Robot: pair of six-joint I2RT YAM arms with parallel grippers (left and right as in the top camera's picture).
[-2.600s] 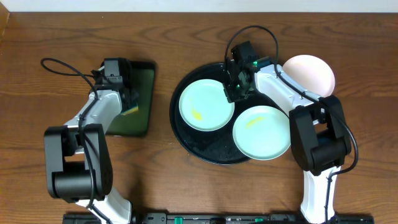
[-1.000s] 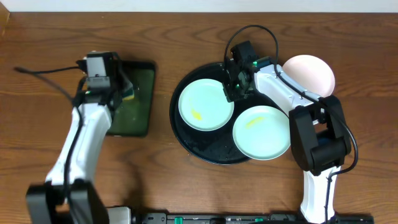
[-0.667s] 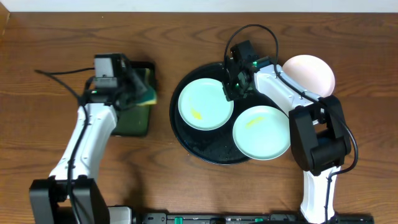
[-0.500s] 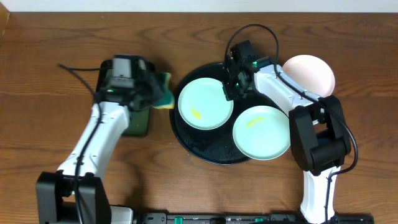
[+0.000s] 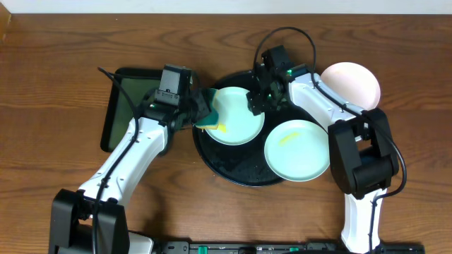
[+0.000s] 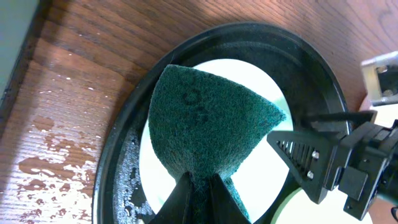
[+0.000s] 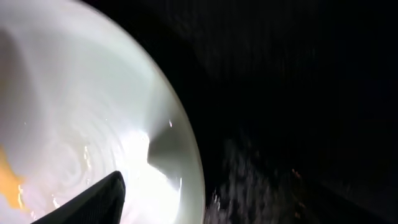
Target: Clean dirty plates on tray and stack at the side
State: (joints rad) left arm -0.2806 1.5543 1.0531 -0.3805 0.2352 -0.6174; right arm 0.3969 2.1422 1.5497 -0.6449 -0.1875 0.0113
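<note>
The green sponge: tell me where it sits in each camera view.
Overhead: sponge in the left gripper, over the upper mint plate's left edge.
Left wrist: sponge centre frame, pinched at the bottom.
Right wrist: not in it.
Shared landmark: that plate on the black tray.

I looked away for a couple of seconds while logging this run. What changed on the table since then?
The left gripper, shut on the green sponge, swung right from the rectangular tray and now holds it over the left mint plate on the round tray. The right gripper stayed at that plate's rim; the other mint plate and the white plate did not move.
</note>
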